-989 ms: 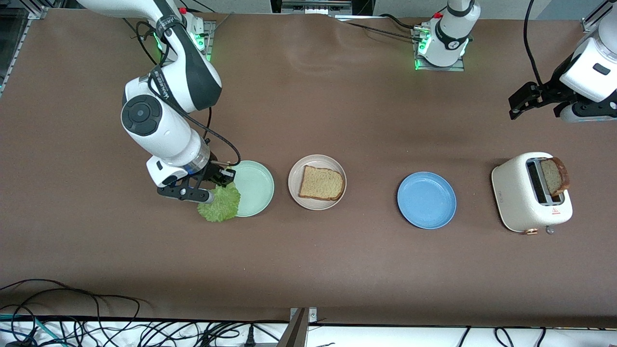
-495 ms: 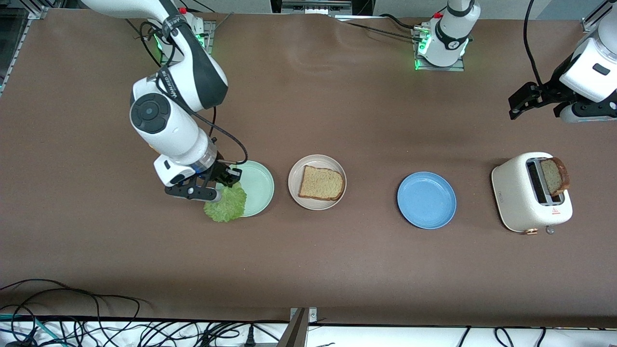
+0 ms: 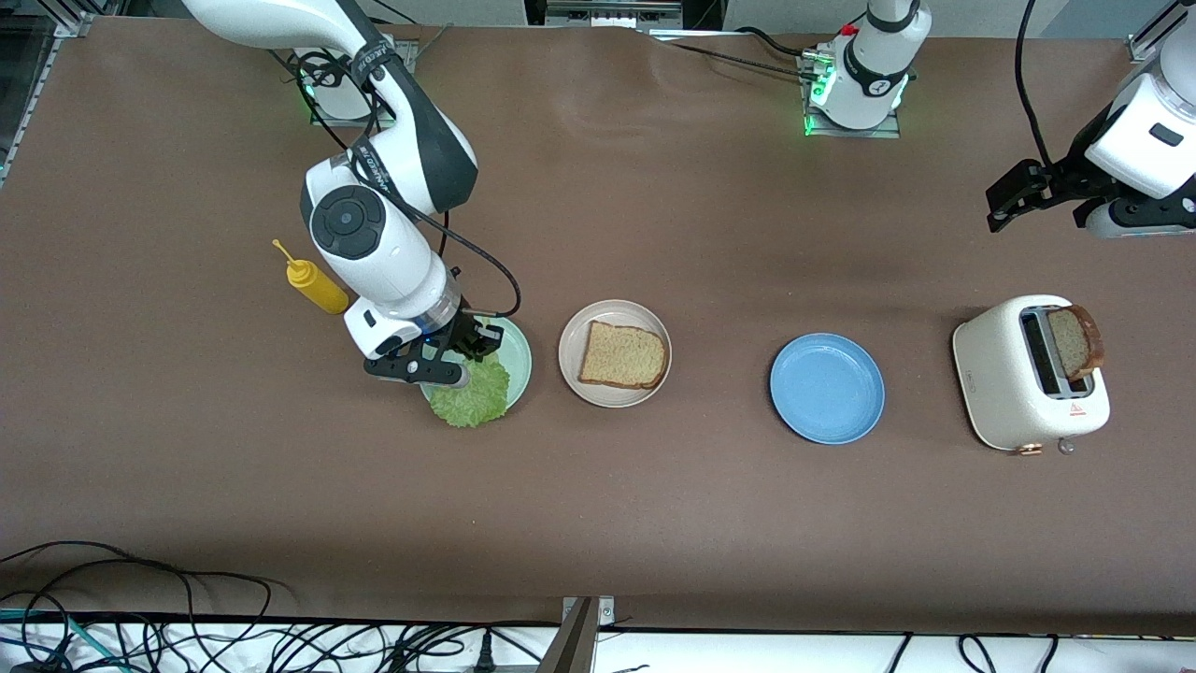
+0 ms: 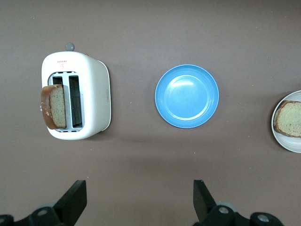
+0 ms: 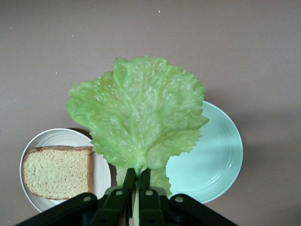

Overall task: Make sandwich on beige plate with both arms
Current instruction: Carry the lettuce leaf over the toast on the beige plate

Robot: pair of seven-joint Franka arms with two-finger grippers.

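Note:
My right gripper [image 3: 464, 353] is shut on the stem of a ruffled green lettuce leaf [image 3: 477, 397], which hangs over the mint green plate [image 3: 517, 352]. In the right wrist view the lettuce leaf [image 5: 136, 113] spreads out from the right gripper [image 5: 138, 181]. Beside the mint plate sits the beige plate [image 3: 572, 329] with one bread slice [image 3: 623, 355] lying on it. A second bread slice [image 3: 1074, 341] stands up in the toaster [image 3: 1014, 393]. My left gripper [image 4: 138, 202] waits open and holds nothing, over bare table near the toaster.
A blue plate [image 3: 827, 388] lies between the beige plate and the toaster. A yellow squeeze bottle [image 3: 318, 285] stands close by the right arm's wrist, farther from the front camera than the mint plate. Loose cables run along the table's front edge.
The right arm has carried the lettuce sideways toward the beige plate, from the mint plate's outer edge to over the plate. The yellow bottle has come into view. The left arm has not moved.

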